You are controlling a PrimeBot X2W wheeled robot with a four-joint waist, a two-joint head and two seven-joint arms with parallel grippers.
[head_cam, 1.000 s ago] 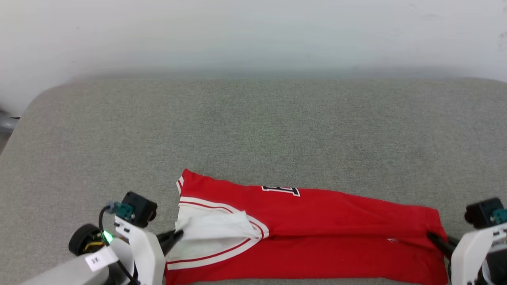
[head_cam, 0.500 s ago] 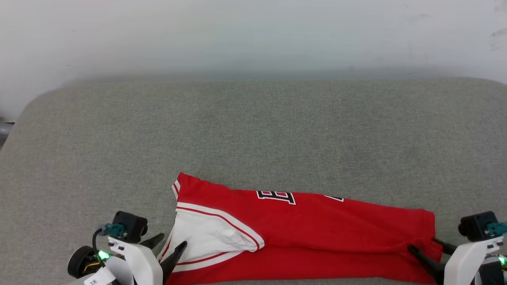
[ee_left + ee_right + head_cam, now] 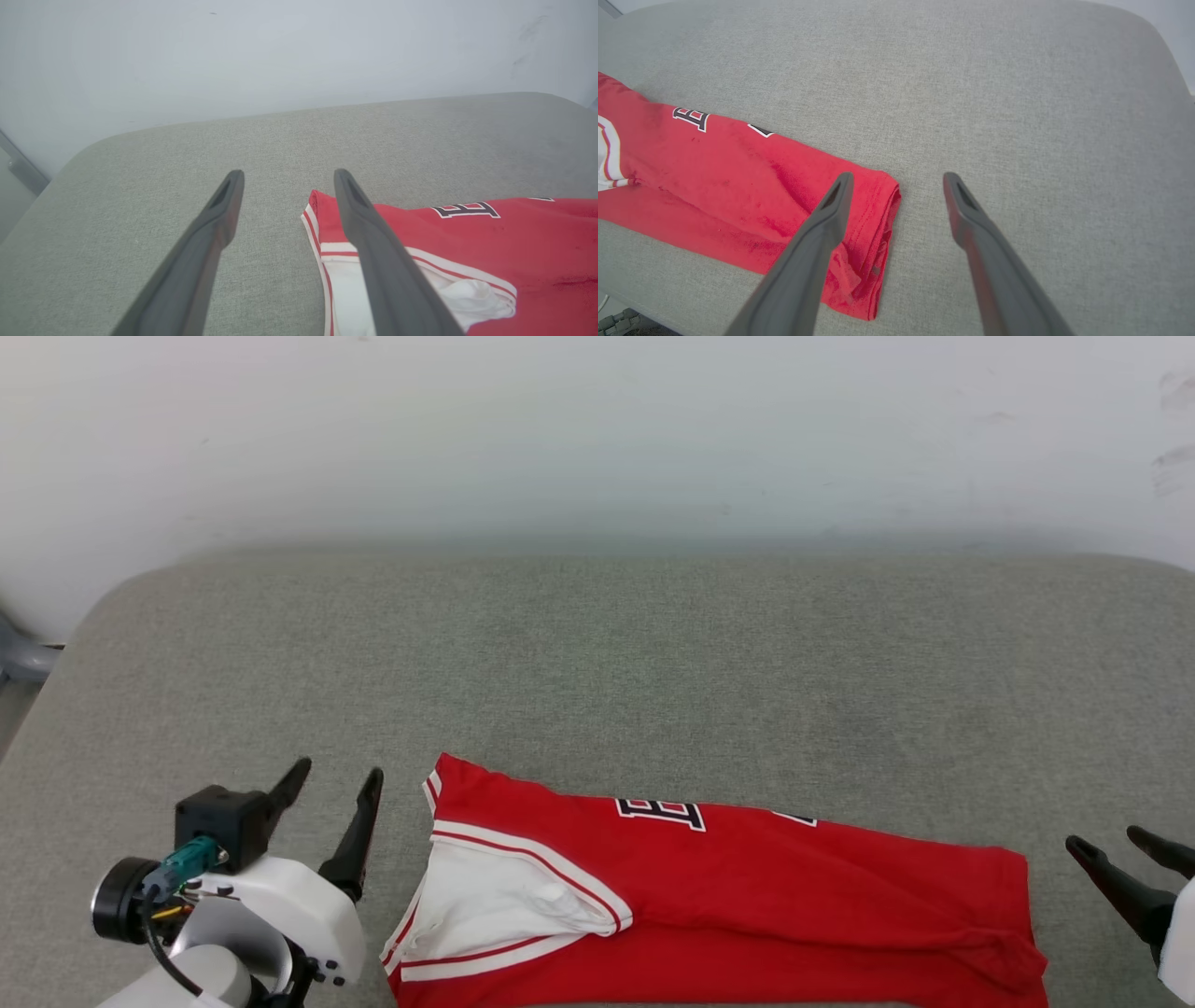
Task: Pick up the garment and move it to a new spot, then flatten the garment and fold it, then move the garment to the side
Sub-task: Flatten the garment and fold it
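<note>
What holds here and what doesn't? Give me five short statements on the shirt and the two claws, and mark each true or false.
1. The shirt lies folded into a long band on the grey cushion. True.
2. The left claw is clamped on the white sleeve. False: it is open and stands apart from the shirt, off its sleeve end.
3. The right claw is open and holds nothing. True.
4. The black lettering shows in full. False: only a strip of it shows along the shirt's far edge.
5. The sleeve is at the end of the shirt on the left claw's side. True.
</note>
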